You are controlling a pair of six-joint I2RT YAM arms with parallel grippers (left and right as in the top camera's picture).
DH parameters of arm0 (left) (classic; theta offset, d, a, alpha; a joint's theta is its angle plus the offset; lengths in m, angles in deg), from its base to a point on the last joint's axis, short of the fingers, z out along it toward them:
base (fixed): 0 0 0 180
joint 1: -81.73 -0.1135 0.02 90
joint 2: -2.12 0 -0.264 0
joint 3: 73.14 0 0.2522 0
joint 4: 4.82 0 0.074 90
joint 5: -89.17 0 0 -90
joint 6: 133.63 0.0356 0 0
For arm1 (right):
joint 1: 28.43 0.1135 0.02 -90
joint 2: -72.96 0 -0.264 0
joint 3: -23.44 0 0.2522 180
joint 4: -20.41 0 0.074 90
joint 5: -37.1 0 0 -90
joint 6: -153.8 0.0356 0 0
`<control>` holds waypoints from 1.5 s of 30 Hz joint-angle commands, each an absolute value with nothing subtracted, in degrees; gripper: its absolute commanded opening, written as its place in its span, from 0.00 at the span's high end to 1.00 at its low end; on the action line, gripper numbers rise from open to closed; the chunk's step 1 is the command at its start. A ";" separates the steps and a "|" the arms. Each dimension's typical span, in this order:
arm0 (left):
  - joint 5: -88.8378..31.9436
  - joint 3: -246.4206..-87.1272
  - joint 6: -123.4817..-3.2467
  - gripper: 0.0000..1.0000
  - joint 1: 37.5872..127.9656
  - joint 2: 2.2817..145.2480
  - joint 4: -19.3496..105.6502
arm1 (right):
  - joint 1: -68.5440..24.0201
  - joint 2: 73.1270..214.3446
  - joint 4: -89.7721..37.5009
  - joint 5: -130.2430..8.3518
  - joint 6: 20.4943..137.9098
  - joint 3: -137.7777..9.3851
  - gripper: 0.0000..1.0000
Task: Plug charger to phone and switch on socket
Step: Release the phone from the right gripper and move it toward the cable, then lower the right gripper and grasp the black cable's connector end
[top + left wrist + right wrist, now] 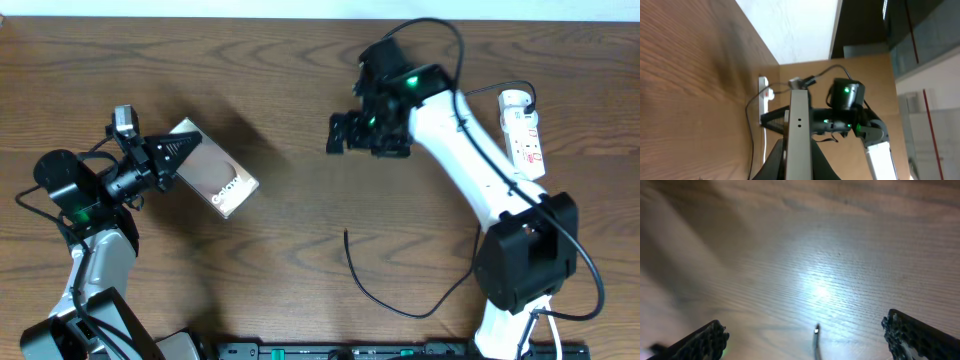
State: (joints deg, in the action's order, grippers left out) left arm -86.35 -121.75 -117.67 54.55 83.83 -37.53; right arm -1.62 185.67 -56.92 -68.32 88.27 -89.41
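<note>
The left fingers (166,150) pinch the stiff, glossy, probably slippery phone (215,178) by one end; the socket (523,135) lies well to the right of the spread right fingers (705,340), which frame the tip (816,329) of the limp charger (385,298) on the counter (290,110), best gripped just behind it.

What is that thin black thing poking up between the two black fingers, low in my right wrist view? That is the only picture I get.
Observer: It is the tip of the long thin black charger cable. Overhead, the cable curves across the wooden table towards the right arm's base.
Operator: Where is the phone?
Observer: The flat brown-grey phone with white lettering is far over on the other side, clamped in the left gripper.
Operator: And the socket?
Observer: The small white power strip with red markings lies near the table's right edge, beyond the right arm.
</note>
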 commanded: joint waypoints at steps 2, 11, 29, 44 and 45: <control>-90.87 -123.50 -115.39 0.93 54.31 83.70 -37.91 | 3.91 185.82 -54.93 -61.83 86.83 -81.96 0.01; -90.89 -123.45 -114.02 0.93 54.31 83.70 -37.91 | 7.76 185.82 -50.82 -61.83 94.65 -70.02 0.08; -90.89 -123.45 -113.69 0.92 54.31 83.70 -37.91 | 12.50 185.82 -47.50 -61.77 101.52 -62.11 0.33; -90.87 -123.45 -113.69 0.93 54.31 83.70 -37.91 | 12.57 187.22 -48.35 -62.86 103.18 -61.76 0.51; -90.89 -123.45 -113.69 0.93 54.31 83.70 -37.91 | 12.57 187.53 -48.38 -63.12 103.20 -61.76 0.51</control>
State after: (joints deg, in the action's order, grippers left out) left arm -89.45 -121.75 -114.06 54.55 83.83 -37.56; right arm 12.30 185.95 -48.20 -62.31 102.24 -62.24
